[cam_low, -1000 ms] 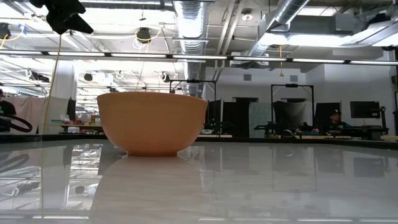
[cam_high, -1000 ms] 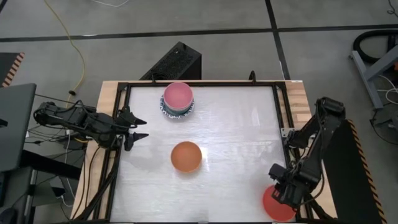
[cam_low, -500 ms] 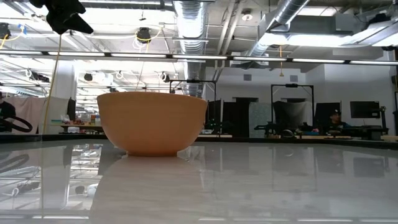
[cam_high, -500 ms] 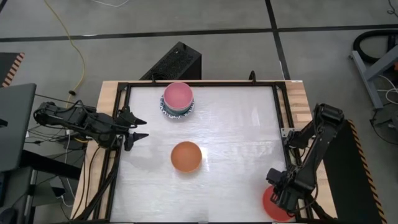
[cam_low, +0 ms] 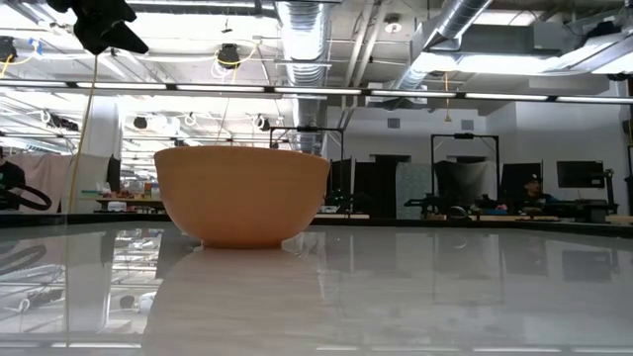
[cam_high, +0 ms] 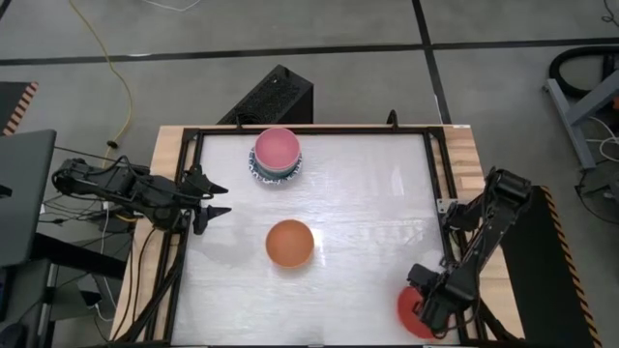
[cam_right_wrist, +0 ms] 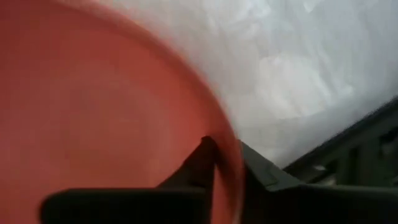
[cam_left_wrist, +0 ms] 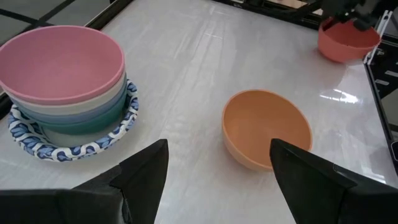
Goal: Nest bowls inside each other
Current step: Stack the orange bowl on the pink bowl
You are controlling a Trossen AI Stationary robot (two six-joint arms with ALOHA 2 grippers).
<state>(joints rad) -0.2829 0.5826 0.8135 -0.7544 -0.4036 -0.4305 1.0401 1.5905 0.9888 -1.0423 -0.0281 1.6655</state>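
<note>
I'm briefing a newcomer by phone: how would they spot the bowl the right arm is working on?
Look at the white table from above and go to its near right corner, under the right gripper. The red bowl sits there alone, its rim between the closing fingers. The orange bowl is mid-table and the pink-topped stack is at the far edge.

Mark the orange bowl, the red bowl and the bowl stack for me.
orange bowl (cam_high: 289, 243): high view, middle of its inside.
red bowl (cam_left_wrist: 346, 42): left wrist view, outer wall, under the right pincer.
bowl stack (cam_high: 278, 154): high view, inside of the top pink bowl.
</note>
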